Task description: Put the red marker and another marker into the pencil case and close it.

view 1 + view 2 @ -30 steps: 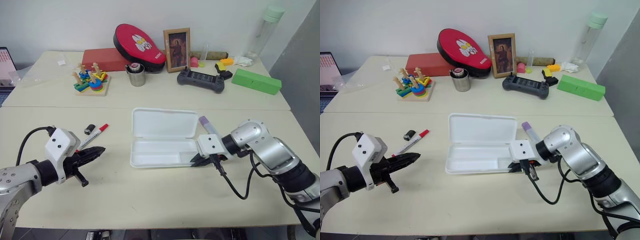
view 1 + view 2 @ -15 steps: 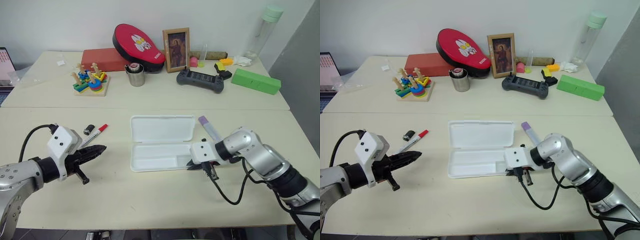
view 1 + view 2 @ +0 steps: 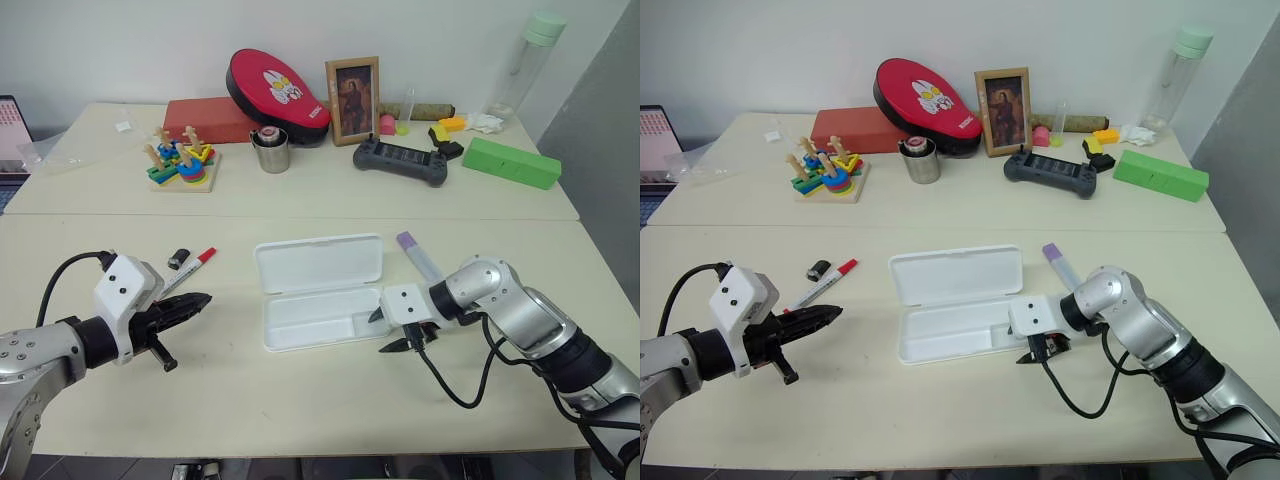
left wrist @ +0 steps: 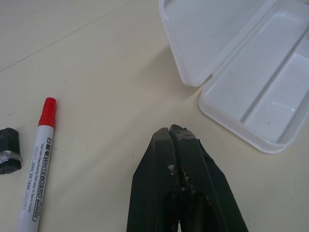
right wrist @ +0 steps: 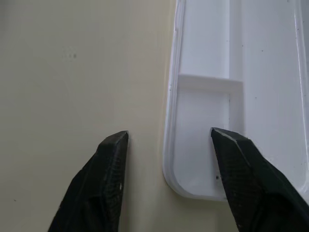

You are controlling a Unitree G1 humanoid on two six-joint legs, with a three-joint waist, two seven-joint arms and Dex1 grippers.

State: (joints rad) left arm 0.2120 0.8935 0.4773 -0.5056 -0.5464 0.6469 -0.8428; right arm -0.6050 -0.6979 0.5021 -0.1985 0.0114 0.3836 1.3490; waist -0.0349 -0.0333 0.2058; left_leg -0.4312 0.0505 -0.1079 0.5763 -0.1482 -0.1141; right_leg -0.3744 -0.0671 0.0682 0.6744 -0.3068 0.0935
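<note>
The right claw point(image 3: 388, 330) gapes astride the empty pencil case point(image 3: 320, 290) corner and could shove it; the shut left claw point(image 3: 196, 300) idles beside the red marker point(image 3: 190, 270).

Glossy white plastic pencil case point(image 3: 320, 290), matt beige table point(image 3: 300, 400)

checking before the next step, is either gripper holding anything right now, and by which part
Nothing is held. The left gripper is shut on nothing; the right gripper is open, astride the pencil case corner rim without gripping it.
</note>
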